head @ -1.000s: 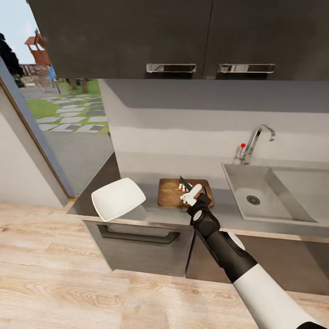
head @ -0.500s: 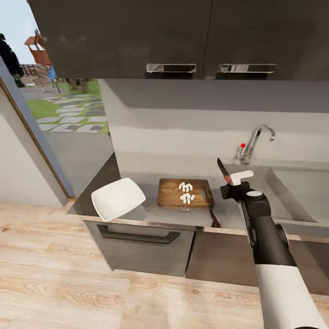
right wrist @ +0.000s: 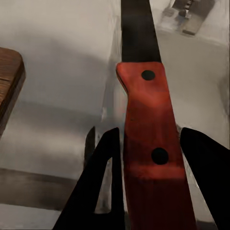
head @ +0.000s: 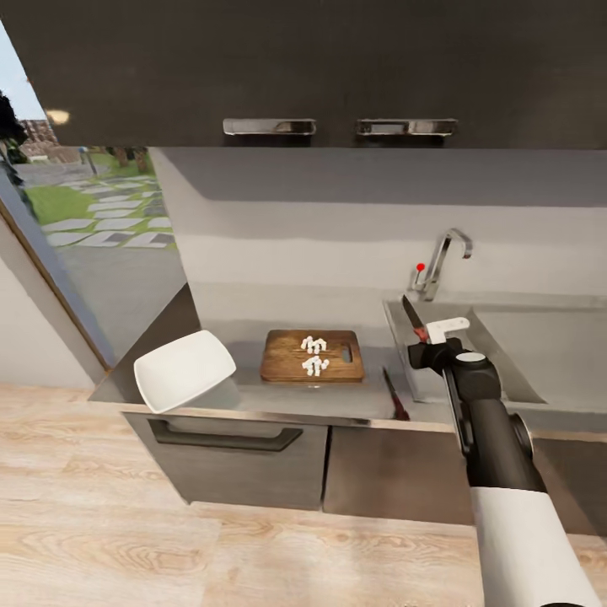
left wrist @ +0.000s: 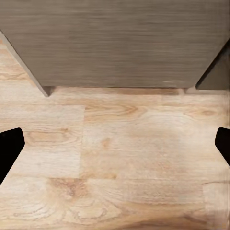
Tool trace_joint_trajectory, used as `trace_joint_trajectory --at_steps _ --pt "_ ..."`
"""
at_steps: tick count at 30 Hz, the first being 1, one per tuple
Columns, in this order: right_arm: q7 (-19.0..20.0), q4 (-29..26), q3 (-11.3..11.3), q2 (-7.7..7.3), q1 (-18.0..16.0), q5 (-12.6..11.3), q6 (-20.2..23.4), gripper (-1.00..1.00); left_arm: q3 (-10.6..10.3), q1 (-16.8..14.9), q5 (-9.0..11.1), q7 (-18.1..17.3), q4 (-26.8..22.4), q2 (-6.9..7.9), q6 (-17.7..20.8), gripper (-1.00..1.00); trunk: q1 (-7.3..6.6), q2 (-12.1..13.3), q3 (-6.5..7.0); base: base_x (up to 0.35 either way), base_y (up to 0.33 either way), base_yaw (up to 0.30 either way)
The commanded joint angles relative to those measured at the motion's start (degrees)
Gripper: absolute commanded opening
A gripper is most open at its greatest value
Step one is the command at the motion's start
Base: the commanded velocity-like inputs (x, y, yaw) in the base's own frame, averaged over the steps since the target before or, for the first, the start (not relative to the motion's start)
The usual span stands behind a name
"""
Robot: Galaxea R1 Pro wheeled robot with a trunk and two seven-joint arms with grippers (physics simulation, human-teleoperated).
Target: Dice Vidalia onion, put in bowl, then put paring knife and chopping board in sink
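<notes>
Here, in the right gripper (head: 427, 334), the paring knife (head: 413, 316): clamps narrow on the reddish handle, with the dark blade pointing up and away, toward the tap (head: 440, 261). Seen from the right wrist, the handle (right wrist: 149, 129) runs straight between the two dark fingers, and the long axis of the knife goes toward the back wall.

Hovers above the near left corner of the sink (head: 539, 346), about over its rim. So the basin lies to the right of the blade and a little beyond it. Probably needs only a short move to the right and down, and then a release.

On the chopping board (head: 282, 367), well to the left of the knife, two small heaps of white diced onion (head: 314, 355). Further left, the bowl (head: 181, 371), empty, near the end of the countertop (head: 354, 398). Between board and sink, a thin dark-red object (head: 394, 394) on the worktop; cannot tell what.

The left gripper (left wrist: 115, 148): spread wide, holding nothing, low over the wooden floor (left wrist: 120, 158) before the cabinet front (left wrist: 115, 43). By its side, probably the better arm for board and bowl.
</notes>
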Motion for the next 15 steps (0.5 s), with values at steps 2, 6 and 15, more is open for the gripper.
trace_joint_trajectory --at_steps 2,6,15 --pt "0.6 0.0 -0.1 0.09 0.0 0.6 1.1 -1.00 -0.3 0.0 0.3 0.4 -0.1 0.09 -0.2 1.00 0.02 -0.1 -0.02 0.000 -0.307 -0.121" --pt "0.6 0.1 -0.1 0.10 0.0 0.5 1.5 -1.00 -0.3 0.0 0.3 0.4 -0.1 0.08 -0.2 1.00 0.02 -0.1 -0.01 0.000 -0.306 -0.021" --pt "1.1 3.0 -0.1 0.10 0.0 0.3 1.3 -1.00 -0.3 0.0 0.3 0.5 -0.1 0.09 -0.2 1.00 0.02 -0.1 -0.01 0.093 -0.172 -0.001"
